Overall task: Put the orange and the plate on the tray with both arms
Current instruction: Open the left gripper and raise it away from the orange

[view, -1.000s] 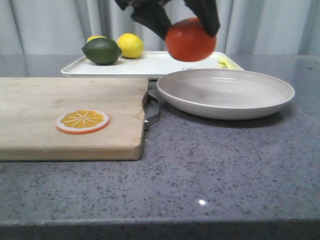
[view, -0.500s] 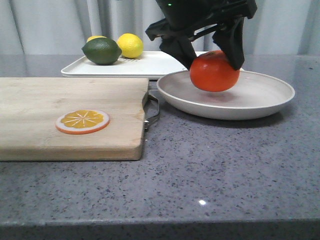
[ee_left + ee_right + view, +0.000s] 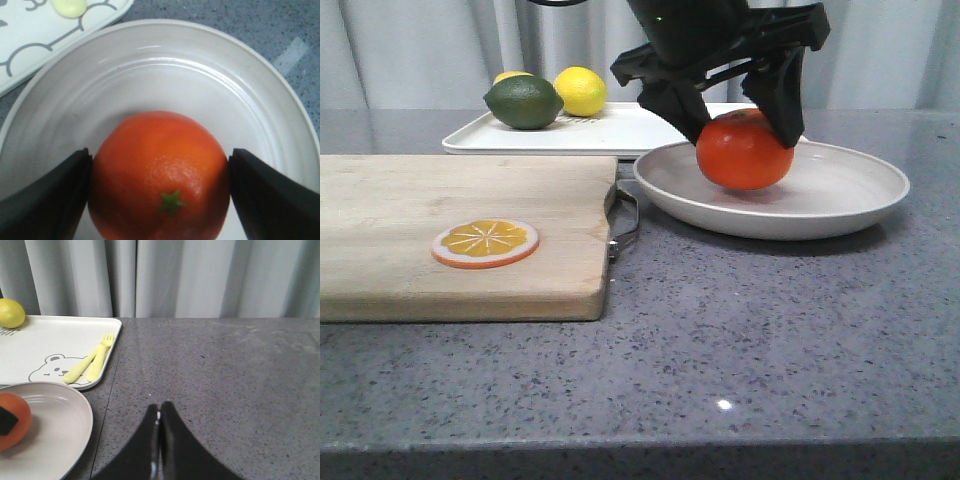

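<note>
- Left gripper (image 3: 740, 112): you have it closed on the orange (image 3: 744, 150), one dark finger pressed to each flank. The left wrist view confirms both pads touching the skin, stem star facing the camera.
- Orange: it sits low in the plate (image 3: 850, 200), only slightly left of the plate's centre in the front view. Whether its underside already rests on the plate floor cannot be told; a shadow lies directly beneath it.
- Plate: it stands on the grey counter, not on the tray (image 3: 610, 132). Its far rim lies just beside the tray's near edge; the two may overlap slightly, which these views do not settle.
- Right gripper (image 3: 159, 440): its fingers are pressed together with nothing between them, and it hangs over bare counter at roughly 3 o'clock of the plate, well clear of the rim.
- Tray: it carries a lime (image 3: 524, 102) and lemon (image 3: 580, 90) at its 9 o'clock end and a yellow fork and spoon (image 3: 90, 365) near the plate side; the middle shows free surface.
- Progress, as a judgement: you are at the first stage, the orange being delivered into the plate. Remaining: release the orange, take the plate, and set it on the tray. Neither object is on the tray yet.
- Bystanders: the cutting board (image 3: 460, 230) with its orange slice (image 3: 485, 243) lies at 9 o'clock of the plate, untouched.
</note>
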`<state>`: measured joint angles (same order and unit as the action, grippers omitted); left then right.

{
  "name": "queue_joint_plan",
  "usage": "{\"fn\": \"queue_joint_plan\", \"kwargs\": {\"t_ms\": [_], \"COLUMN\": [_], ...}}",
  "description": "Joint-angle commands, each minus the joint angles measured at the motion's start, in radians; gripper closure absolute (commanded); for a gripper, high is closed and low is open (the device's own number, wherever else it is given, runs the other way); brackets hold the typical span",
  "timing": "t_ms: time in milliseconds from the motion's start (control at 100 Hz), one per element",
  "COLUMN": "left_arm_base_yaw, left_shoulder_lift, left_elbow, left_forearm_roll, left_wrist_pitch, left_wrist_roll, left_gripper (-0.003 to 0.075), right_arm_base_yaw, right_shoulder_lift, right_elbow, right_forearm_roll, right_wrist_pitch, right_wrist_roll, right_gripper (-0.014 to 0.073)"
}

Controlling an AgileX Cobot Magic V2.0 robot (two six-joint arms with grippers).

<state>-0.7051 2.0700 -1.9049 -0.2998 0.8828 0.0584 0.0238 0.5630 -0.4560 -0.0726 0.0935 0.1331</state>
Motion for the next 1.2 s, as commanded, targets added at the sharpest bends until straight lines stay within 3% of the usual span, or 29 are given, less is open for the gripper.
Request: {"fn": "queue_joint_plan", "kwargs": {"t_ms": [0, 130, 660, 1190], "left_arm_base_yaw": [-0.003, -0.003, 0.009, 0.031], "left_shoulder_lift": [-0.058, -0.058, -0.06, -0.147], "left_elbow": [-0.035, -0.035, -0.141, -0.139], "left_forearm_roll": [-0.017, -0.017, -0.014, -0.037], "left_wrist_pitch": [-0.05, -0.052, 0.01, 0.093], "left_wrist_roll": [0.005, 0.005, 0.005, 0.0], "left_gripper": [0.0245, 0.016, 0.0176, 0.0582], "right_arm_base_yaw": [-0.001, -0.001, -0.001, -0.001], "right_shoulder_lift": [0.008, 0.008, 0.008, 0.008], "right_elbow": [-0.034, -0.034, -0.034, -0.034], "right_forearm_roll": [-0.013, -0.013, -0.013, -0.013], "right_wrist_pitch": [-0.085, -0.085, -0.085, -0.099], "right_wrist_roll": [-0.003, -0.003, -0.003, -0.003], "right_gripper": [0.066, 0.066, 0.066, 0.066]}}
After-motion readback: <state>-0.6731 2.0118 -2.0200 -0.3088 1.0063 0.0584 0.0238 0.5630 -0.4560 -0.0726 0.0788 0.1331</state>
